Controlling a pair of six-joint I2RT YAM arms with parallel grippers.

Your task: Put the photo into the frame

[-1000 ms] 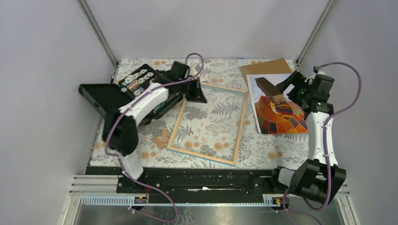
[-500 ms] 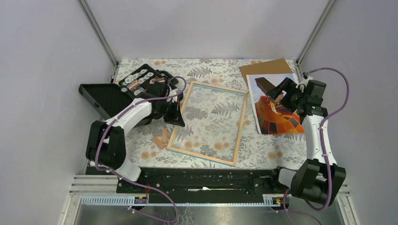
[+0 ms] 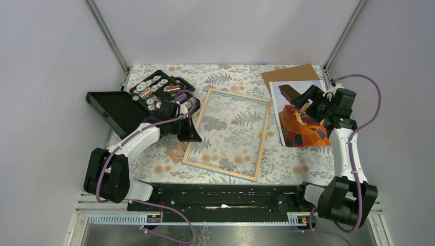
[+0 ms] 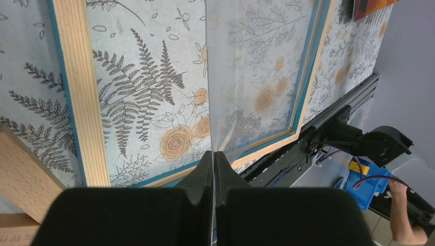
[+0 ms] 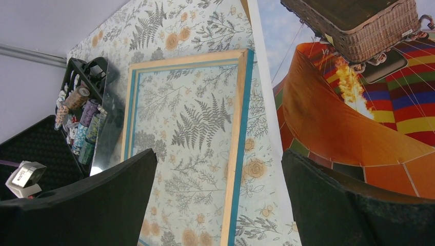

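Photo (image 3: 302,128): face up at the right of the tabletop (image 3: 231,77), its far end overlapping the brown backing board (image 3: 290,73), just beside the frame.
Frame (image 3: 263,138): flat mid-tabletop, wood side up.
Left jaws (image 4: 212,156): clenched on the edge of the clear pane (image 4: 256,77), held tilted up by the frame's left rim.
Right jaws (image 5: 216,159): spread wide over the photo, grasping nothing.
Handling: the print looks light, floppy and slick; a pinch at a free edge seems best.
Room: a bare strip between photo and frame; the black case (image 3: 154,89) crowds the left.
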